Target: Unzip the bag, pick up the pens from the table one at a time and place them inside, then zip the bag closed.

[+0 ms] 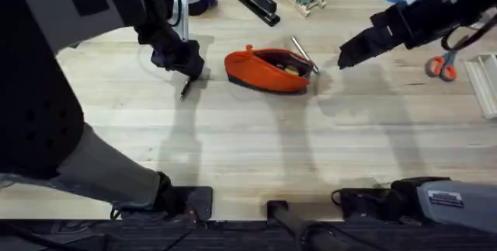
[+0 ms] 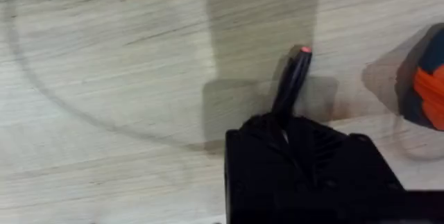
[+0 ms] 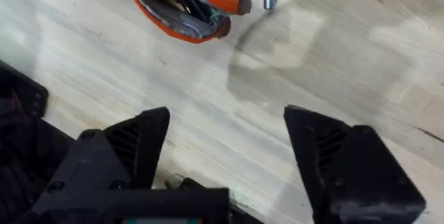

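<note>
The left gripper (image 1: 189, 71) is holding the dark pen (image 2: 291, 78) clamped, its length lying nearly flat on the table (image 1: 248, 158), and the open bag (image 1: 268, 70) is lying just to its right, while the right gripper (image 3: 225, 148) is waiting spread beyond it.

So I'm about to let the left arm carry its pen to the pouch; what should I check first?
1. Left gripper shut on the dark pen: ok.
2. Pen off the table: not ok; it is still on the table.
3. Bag unzipped, mouth open: ok.
4. Right gripper open and apart from the bag: ok.
5. Silver pen stowed: not ok; it lies beside the bag.
</note>
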